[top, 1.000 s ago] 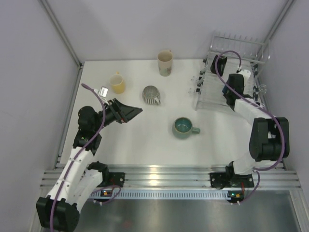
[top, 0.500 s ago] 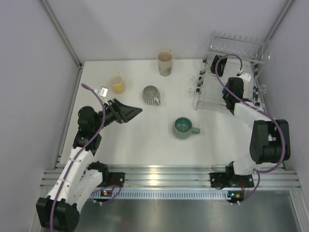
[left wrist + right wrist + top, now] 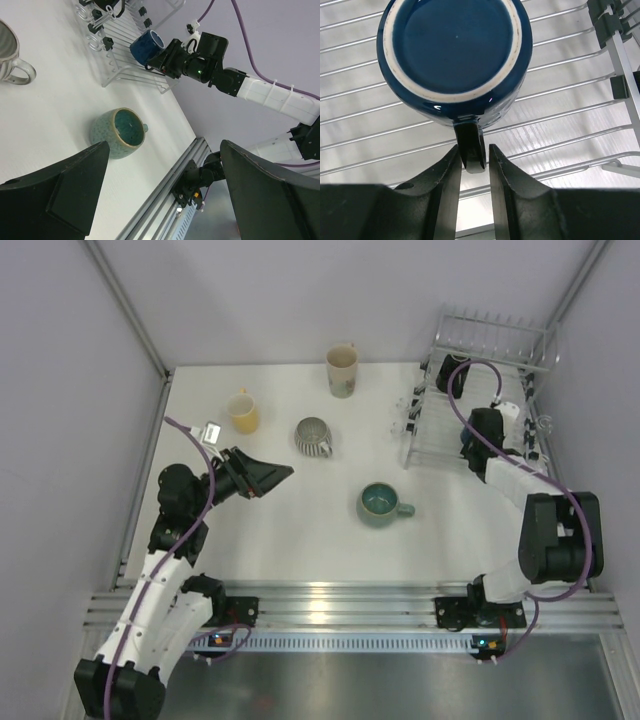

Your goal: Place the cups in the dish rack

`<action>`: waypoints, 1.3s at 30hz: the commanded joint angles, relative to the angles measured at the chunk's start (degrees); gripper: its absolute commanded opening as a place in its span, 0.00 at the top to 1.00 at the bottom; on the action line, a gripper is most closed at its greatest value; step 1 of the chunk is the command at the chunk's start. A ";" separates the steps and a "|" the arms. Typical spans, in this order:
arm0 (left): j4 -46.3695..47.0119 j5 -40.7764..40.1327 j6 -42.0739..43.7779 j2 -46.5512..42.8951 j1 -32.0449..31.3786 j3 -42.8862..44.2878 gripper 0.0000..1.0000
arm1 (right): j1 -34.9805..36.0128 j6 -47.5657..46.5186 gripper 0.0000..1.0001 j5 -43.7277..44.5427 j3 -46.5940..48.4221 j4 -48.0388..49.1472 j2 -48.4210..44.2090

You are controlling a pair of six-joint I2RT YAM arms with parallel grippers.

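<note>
If dark blue cup [image 3: 452,47] tips: rolls off dish rack [image 3: 430,435].
right gripper [image 3: 473,150]: jaws a bit apart round its handle, I think; may snag.
left gripper [image 3: 164,145]: jaws wide apart.

You worked at a white matte table [image 3: 300,540], closed in by plain pale grey-lilac walls [image 3: 300,300] at the back and on both sides. Slim aluminium posts [image 3: 125,305] rose at the far corners. A ribbed aluminium rail [image 3: 340,598] ran along the near edge and caught soft glare, with a dull grey brushed surface [image 3: 380,680] beyond it.
</note>
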 commanded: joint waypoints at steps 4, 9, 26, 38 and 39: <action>0.30 -0.58 0.75 -0.97 0.02 2.60 0.02 | 0.44 0.19 0.78 2.64 2.66 -3.17 -0.52; -0.23 -0.67 0.84 -1.32 0.02 2.51 0.02 | 0.18 -0.07 1.00 2.73 4.95 -3.43 1.41; -2.60 -1.46 2.69 -1.06 0.02 3.21 0.02 | -6.67 -7.10 1.00 -0.08 21.46 0.88 13.36; -4.62 -1.90 4.44 -0.18 0.11 3.92 0.02 | -8.87 -10.62 0.99 -2.63 32.72 6.41 24.17; -4.62 -1.73 4.44 -0.26 0.02 3.92 0.02 | -8.96 -10.71 0.98 -3.07 33.25 7.20 24.35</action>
